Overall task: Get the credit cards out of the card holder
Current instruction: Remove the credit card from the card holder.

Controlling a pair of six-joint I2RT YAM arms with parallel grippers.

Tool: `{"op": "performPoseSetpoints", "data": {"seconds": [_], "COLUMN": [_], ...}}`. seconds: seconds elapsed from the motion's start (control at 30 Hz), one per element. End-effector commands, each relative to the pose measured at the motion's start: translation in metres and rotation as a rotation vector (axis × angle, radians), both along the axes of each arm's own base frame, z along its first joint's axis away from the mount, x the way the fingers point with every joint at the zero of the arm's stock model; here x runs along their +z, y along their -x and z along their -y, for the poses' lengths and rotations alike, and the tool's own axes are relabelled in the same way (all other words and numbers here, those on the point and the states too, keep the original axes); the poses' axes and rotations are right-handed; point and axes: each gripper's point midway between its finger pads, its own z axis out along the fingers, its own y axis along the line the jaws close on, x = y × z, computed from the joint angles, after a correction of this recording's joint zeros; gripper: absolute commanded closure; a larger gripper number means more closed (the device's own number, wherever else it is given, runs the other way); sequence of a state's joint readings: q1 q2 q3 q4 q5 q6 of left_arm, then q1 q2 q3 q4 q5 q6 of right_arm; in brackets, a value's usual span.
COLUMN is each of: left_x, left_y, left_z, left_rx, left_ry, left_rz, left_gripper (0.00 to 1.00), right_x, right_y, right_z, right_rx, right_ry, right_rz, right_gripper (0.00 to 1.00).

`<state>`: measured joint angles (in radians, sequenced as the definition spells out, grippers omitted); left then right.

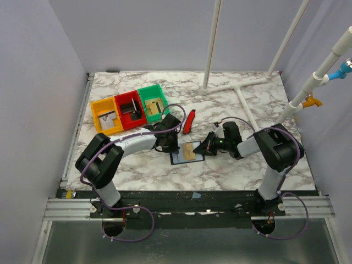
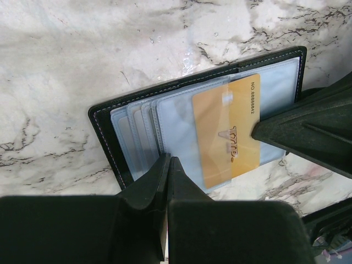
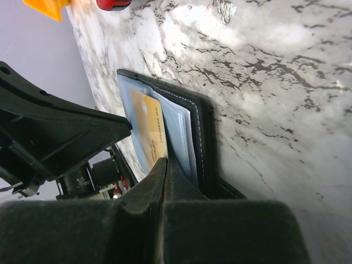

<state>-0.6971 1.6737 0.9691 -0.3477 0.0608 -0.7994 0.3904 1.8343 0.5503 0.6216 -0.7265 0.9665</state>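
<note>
The card holder [image 1: 177, 158] lies open on the marble table, black with bluish clear pockets [image 2: 170, 118]. A tan-gold credit card [image 2: 242, 126] sticks halfway out of a pocket toward the right. My left gripper [image 2: 168, 160] is shut with nothing between its fingers, and its tip rests on the near edge of the pockets. My right gripper [image 3: 166, 163] comes in flat from the other side and is shut on the card's outer edge [image 3: 154, 140]. The left wrist view shows its fingers [image 2: 286, 129] meeting that edge. Other cards are hidden.
Orange [image 1: 107, 115], red [image 1: 130, 110] and green [image 1: 153, 102] bins stand in a row at the back left. A red-and-black tool [image 1: 188, 121] lies just behind the card holder. White pipes [image 1: 242, 91] rise from the table at the back right.
</note>
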Motion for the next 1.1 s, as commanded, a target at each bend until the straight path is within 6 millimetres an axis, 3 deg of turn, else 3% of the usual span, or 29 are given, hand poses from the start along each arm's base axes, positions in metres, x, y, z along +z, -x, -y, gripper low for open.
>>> {"op": "performPoseSetpoints", "data": {"seconds": [0.0, 1.07], "left_x": [-0.025, -0.009], "left_y": [0.019, 0.013], "left_z": [-0.032, -0.027], "left_rx": [0.019, 0.011], "left_ry": [-0.125, -0.098], "left_rz": [-0.076, -0.040], "left_gripper": [1.00, 1.00], "right_x": [-0.007, 0.010], "right_y": [0.003, -0.002], "right_z": [0.010, 0.029], "right_rx": [-0.014, -0.051], "right_ry": [0.047, 0.075], "right_rz": [0.000, 0.029], "right_gripper": [0.99, 0.99]}}
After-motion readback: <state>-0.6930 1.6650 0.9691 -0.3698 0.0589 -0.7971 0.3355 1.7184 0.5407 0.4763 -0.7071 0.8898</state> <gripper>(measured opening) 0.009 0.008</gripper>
